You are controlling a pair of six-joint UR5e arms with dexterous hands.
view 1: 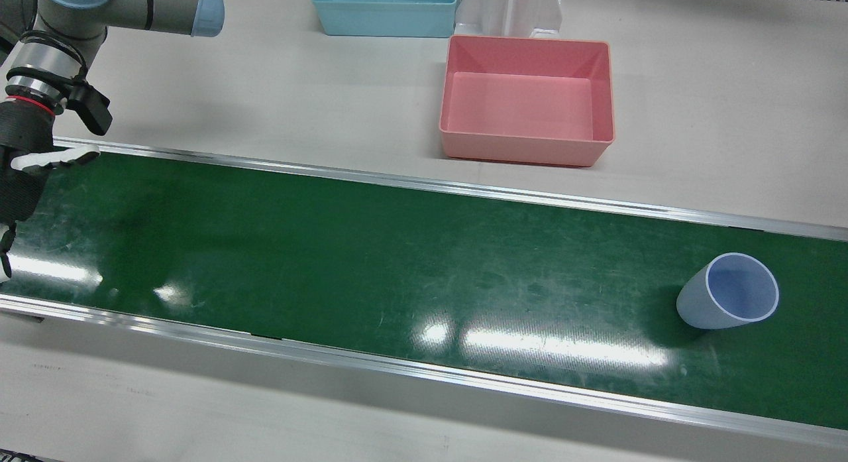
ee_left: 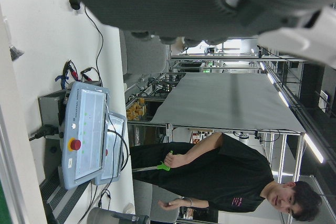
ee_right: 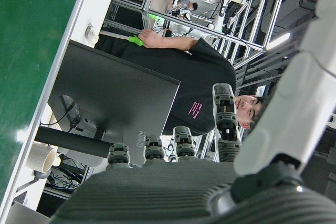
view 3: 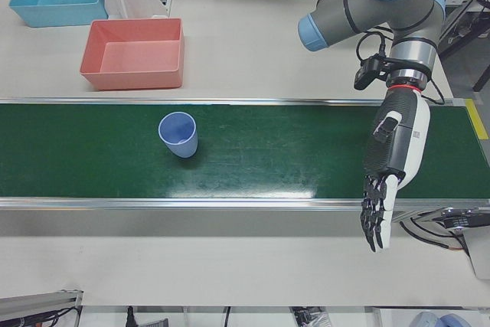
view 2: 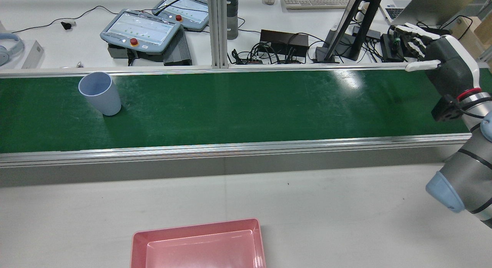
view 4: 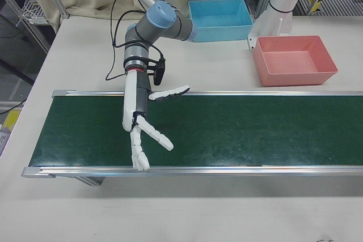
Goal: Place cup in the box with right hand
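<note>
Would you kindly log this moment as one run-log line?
cup: upright on green belt, untouched | right hand: open over the belt's other end | left hand: open, idle | pink box: empty

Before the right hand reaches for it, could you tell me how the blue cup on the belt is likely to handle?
The blue cup looks like thin plastic, so probably light. It stands upright on its narrower base, so a sideways nudge might tip it, and then it could roll. Its smooth tapered wall may slip upward through closing fingers.
</note>
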